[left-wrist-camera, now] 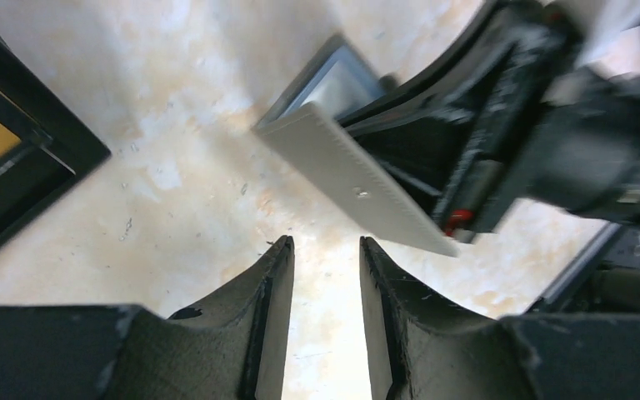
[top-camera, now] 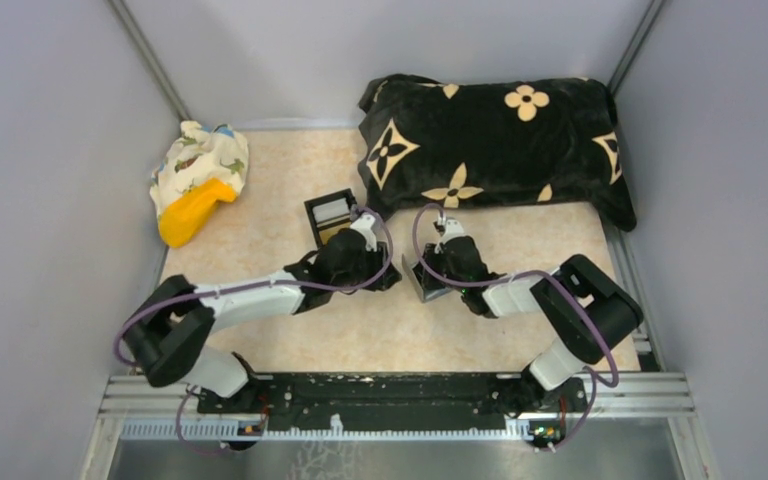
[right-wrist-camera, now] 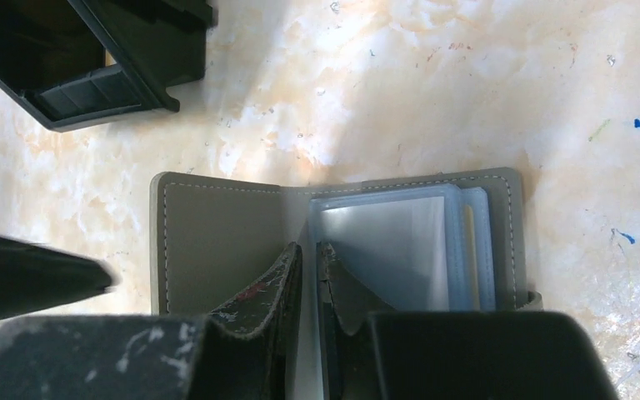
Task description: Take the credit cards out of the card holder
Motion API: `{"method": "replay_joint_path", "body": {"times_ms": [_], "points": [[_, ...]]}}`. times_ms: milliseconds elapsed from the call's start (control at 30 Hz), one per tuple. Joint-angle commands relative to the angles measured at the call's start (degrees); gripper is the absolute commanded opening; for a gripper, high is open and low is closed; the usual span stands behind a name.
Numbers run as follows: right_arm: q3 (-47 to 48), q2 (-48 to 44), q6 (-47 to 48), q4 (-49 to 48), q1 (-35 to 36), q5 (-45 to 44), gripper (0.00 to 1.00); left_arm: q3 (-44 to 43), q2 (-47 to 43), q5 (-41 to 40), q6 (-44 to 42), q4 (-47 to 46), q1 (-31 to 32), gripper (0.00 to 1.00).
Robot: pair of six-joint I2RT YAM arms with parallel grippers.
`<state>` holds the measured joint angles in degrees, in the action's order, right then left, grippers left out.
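The card holder (right-wrist-camera: 217, 242) is grey with pale stitching and light-blue inner sleeves, on a cream-and-peach marbled table (top-camera: 390, 335), with a black, cream-flowered pillow (top-camera: 490, 140) at one o'clock, a white, green-printed cloth (top-camera: 205, 160) at ten and a black, gold-lined box (top-camera: 330, 215) at eleven.

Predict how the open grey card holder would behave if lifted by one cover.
The card holder probably flops at its fold, since it spreads open like a book. Its clear sleeves look thin, so they likely fan loosely. Slim and flat, it seems light.
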<state>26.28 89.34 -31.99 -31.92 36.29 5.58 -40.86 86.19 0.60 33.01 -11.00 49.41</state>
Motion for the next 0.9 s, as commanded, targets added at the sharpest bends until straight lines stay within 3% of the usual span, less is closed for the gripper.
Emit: {"method": "replay_joint_path", "body": {"times_ms": [0, 367, 500, 867], "points": [[-0.86, 2.24, 1.27, 1.34, 1.10, -3.02, 0.13, 0.05, -6.82, -2.68, -0.05, -0.92, 0.27, 0.41], [-0.68, 3.12, -0.52, -0.26, 4.14, -2.62, 0.13, -7.51, 3.86, -5.23, 1.09, -1.10, 0.34, 0.42], [-0.67, 3.27, -0.89, -0.51, 4.99, -2.75, 0.13, -10.66, 7.47, -6.96, 0.24, 3.32, 0.29, 0.42], [1.32, 2.71, 0.30, 4.05, 5.02, -8.16, 0.11, -7.09, 3.95, -10.72, 1.34, 9.38, 0.33, 0.32]]}}
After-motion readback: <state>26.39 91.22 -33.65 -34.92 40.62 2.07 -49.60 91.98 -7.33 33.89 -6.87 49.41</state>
